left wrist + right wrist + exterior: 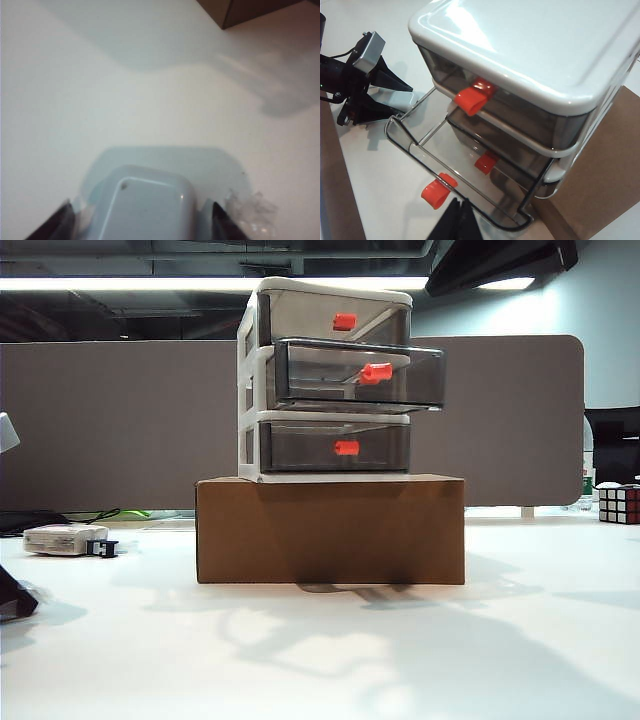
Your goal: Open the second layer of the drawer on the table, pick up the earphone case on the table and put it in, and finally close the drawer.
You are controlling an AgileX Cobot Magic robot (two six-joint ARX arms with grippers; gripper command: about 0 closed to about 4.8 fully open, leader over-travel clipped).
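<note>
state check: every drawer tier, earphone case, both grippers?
top drawer: closed
second layer: pulled open, empty
bottom drawer: closed
earphone case: on the table, between the left gripper's fingers, not visibly clamped
left gripper: jaws apart, straddling the case
right gripper: fingertips together, holding nothing, just in front of the open drawer's handle

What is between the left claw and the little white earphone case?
Nothing that shows. In the left wrist view the earphone case lies on the table right between the left claw's two dark fingertips, with no other thing in the gap.
</note>
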